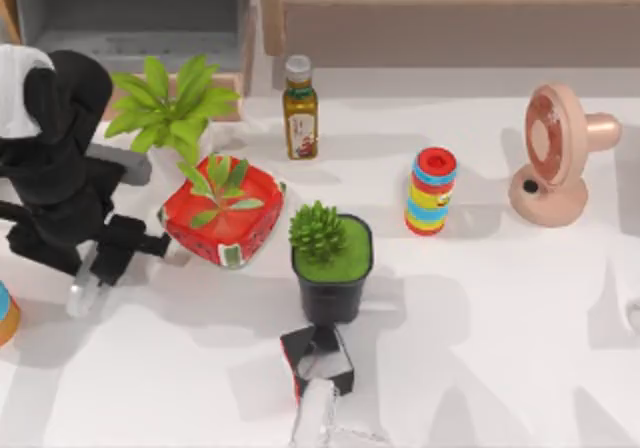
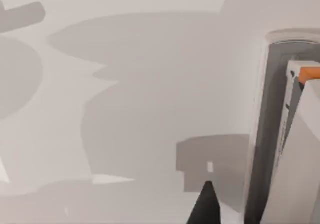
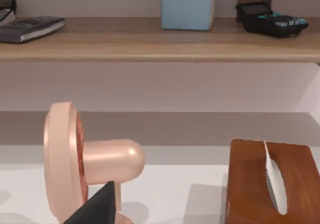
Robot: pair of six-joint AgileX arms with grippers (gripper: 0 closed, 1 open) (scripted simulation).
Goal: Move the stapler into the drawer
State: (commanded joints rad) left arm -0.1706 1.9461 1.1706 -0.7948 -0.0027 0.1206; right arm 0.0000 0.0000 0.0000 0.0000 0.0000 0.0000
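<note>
Firstly, top view. The drawer [image 1: 130,18] stands open at the back left of the table; nothing can be made out lying on its grey floor, and its tan front is largely hidden behind a leafy green plant [image 1: 170,108]. The left gripper [image 1: 92,276] hangs over the table's left side, well in front of the drawer, pressed onto the stapler [image 1: 82,296], whose white end pokes out below it. Just right of it sits a watermelon-patterned pot [image 1: 222,218] holding a small plant. A black pot [image 1: 330,268] beside that holds a succulent. In front of the black pot is a black box with red edges [image 1: 318,360]. Also on the table: oil bottle [image 1: 300,108], stack of coloured rings [image 1: 432,190], pink fan [image 1: 555,153] (right side). The plant and watermelon pot lie to the right of the gripper.

Next, left wrist view. The stapler runs along one edge, close up, over bare white tabletop [image 2: 150,84].

Lastly, right wrist view. The right gripper [image 3: 100,206] (open or closed cannot be told) faces the fan and a brown wooden holder [image 3: 250,184]. The shelf unit [image 3: 150,44] carries a book [image 3: 30,28], a light blue box [image 3: 187,6] and a calculator [image 3: 272,19].
</note>
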